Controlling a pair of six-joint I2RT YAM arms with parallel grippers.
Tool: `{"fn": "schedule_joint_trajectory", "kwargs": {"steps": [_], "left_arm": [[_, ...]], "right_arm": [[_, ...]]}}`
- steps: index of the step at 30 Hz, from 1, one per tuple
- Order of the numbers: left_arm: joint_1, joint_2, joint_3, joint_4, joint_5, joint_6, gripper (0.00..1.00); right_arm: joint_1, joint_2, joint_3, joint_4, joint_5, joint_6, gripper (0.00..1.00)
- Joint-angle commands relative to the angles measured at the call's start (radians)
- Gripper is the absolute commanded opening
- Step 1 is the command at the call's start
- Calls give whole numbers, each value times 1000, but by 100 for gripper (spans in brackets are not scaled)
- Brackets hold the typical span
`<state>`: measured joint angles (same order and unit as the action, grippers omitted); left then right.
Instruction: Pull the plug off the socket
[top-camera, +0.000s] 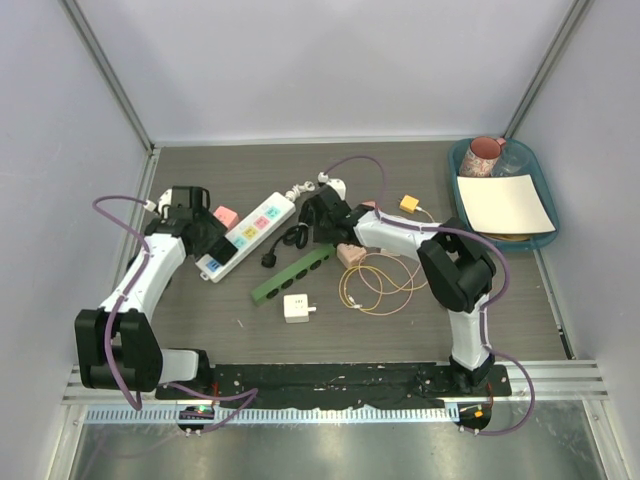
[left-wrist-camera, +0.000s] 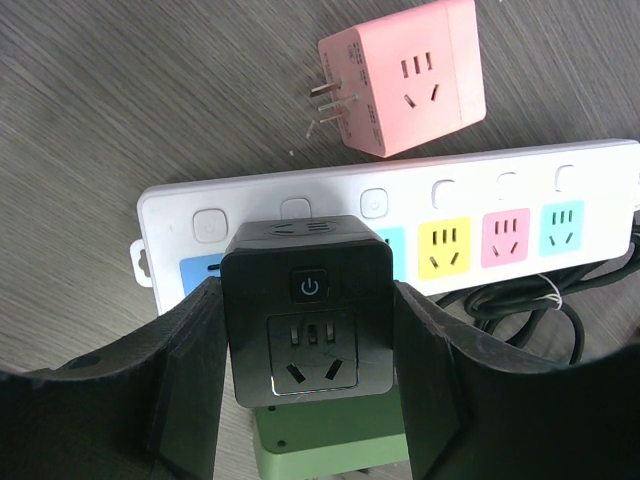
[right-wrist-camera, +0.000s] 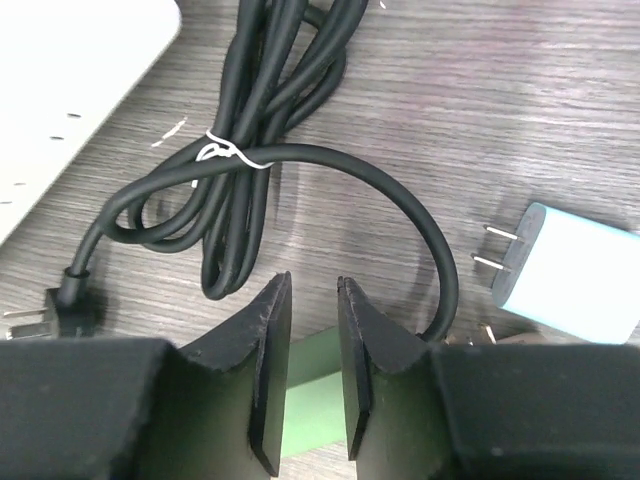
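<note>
From above, your left gripper (top-camera: 213, 248) sits at the white power strip (top-camera: 252, 232) left of table centre. Left wrist: fingers (left-wrist-camera: 190, 370) hold the black plug (left-wrist-camera: 308, 310)—rigid, smooth, grip flat sides. Right wrist: right gripper (right-wrist-camera: 312, 360) nearly closed, empty, over black cable (right-wrist-camera: 260, 160).

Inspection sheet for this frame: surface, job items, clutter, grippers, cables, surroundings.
Surface: grey wood-grain table, no spills seen.
Job's things: black plug adapter over the white power strip.
Clutter: pink cube adapter beside the strip; green power strip; white charger; pale blue charger; yellow connector.
Grippers: left gripper closed on the black plug adapter, holding it; right gripper nearly closed, holding nothing.
Cables: bundled black cord, tied; coiled yellow cable.
Surroundings: blue tray with paper and cups; plain walls.
</note>
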<state>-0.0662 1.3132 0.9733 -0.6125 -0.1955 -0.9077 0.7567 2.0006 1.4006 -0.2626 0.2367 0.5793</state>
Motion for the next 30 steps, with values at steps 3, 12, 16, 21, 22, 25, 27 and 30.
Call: {"fn": "schedule_joint_trajectory", "kwargs": {"steps": [3,12,16,21,22,25,27,30], "left_arm": [[-7,-12,-10,132,33,-8,0],[-12,7,-19,149,42,-10,0],[-14,15,-22,148,50,-10,0],[-17,18,-24,155,57,-3,0],[-17,20,-19,155,59,-2,0],[-17,18,-8,155,64,0,0],[-17,18,1,152,70,-2,0],[-17,17,25,126,79,-3,0]], "right_arm": [[-3,-126,83,16,-57,-3,43],[0,45,233,258,-281,42,36],[0,141,270,355,-356,129,22],[7,259,267,545,-551,287,12],[15,270,261,548,-551,297,11],[23,315,236,492,-527,301,11],[24,346,305,357,-458,248,11],[27,392,383,128,-369,176,10]]}}
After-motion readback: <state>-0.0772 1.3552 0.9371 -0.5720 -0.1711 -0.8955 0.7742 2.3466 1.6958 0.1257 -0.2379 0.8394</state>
